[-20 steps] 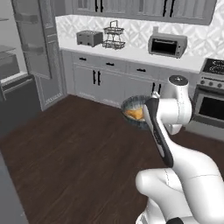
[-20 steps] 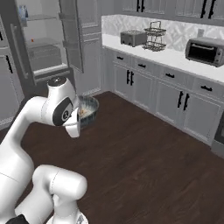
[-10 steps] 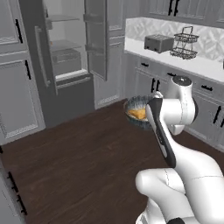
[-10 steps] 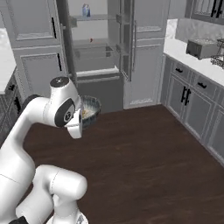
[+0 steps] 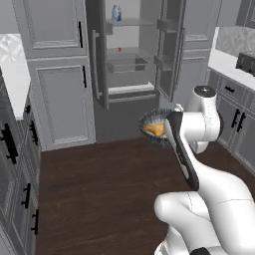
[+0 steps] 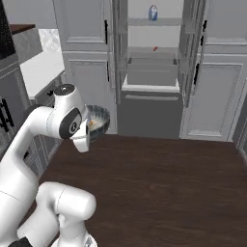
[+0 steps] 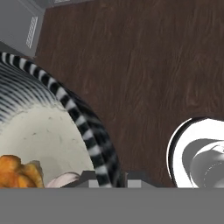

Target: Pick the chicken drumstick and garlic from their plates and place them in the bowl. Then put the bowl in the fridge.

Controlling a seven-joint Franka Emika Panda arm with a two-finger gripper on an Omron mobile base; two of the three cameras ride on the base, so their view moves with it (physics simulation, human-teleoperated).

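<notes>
Carrying the bowl (image 5: pixel 155 127) toward the fridge (image 5: pixel 130 60) is the step in hand, judging by how things lie: both foods are already sitting inside it, so only the last part of the task is left. The gripper (image 7: pixel 108 177) is clenched on the bowl's rim, its two dark tips pinching the striped wall at the near edge in the hand view, and the bowl is hanging in the air above the dark wood floor (image 6: pixel 159 183), well short of the fridge.

Inside the bowl, the chicken drumstick (image 7: pixel 17 171) is lying golden-orange against the pale inner surface, and the garlic (image 7: pixel 63 180) is showing just beside it as a pinkish-pale lump (mostly cut off at the edge of the hand view). From the left base view an orange patch is glowing inside the bowl's mouth.

Ahead, the fridge is standing with its doors swung open; a small carton (image 6: pixel 153 12) is resting on an upper shelf, and a small red item is sitting on the shelf below. The next move probably calls for closing the remaining gap, keeping the bowl level so nothing rolls out, then easing it onto a free shelf between the open doors.
</notes>
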